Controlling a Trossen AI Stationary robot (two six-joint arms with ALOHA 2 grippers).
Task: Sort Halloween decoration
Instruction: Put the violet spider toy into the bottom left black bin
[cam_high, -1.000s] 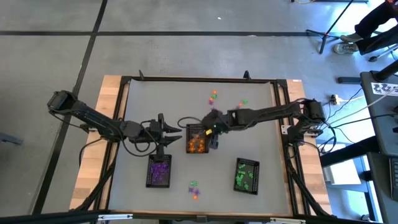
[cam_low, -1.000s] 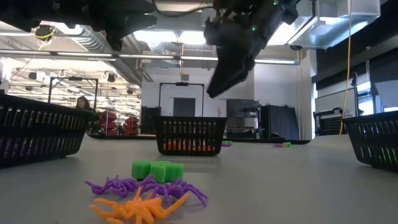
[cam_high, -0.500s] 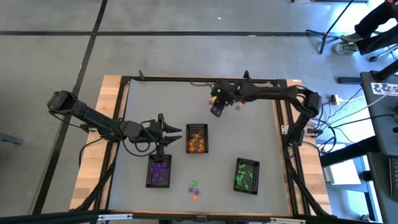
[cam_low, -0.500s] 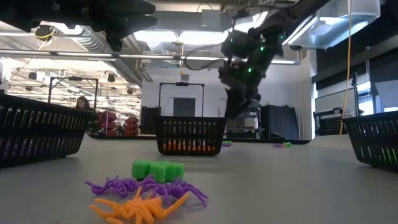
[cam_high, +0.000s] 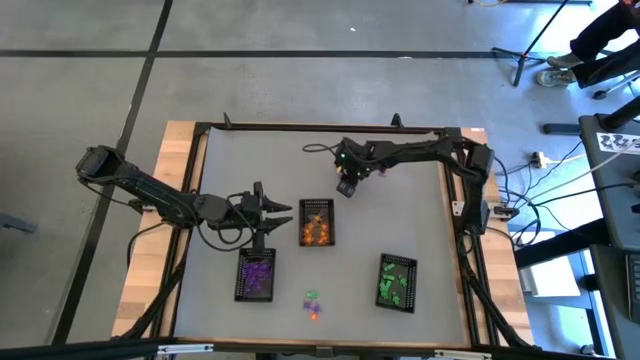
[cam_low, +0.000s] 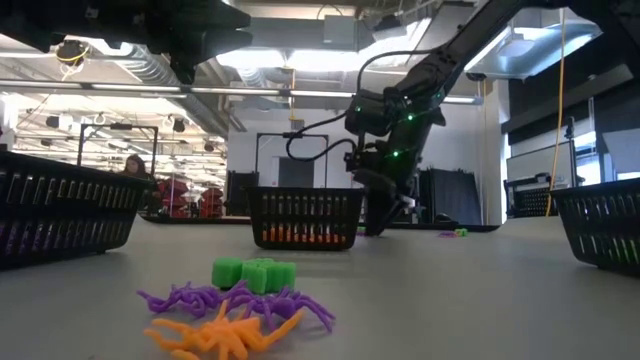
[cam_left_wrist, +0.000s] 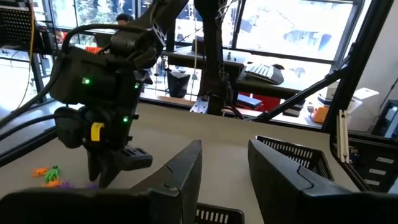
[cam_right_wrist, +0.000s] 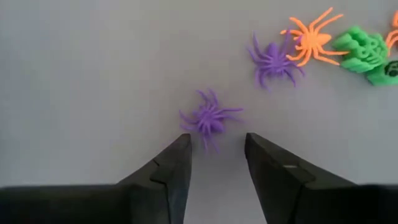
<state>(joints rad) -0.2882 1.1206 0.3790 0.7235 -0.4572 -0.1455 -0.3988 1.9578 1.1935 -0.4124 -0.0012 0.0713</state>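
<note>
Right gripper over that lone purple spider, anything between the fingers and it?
Nothing visible. The right gripper is open directly above the purple spider, with only bare table around it. The other purple spider and the orange spider lie apart, off to one side.

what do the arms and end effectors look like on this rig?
Both arms are dark, jointed links with black cables looping alongside. The right end effector sits below a boxy wrist housing with green indicator lights and a yellow tab. The left end effector has two flat, tapered dark fingers.
</note>
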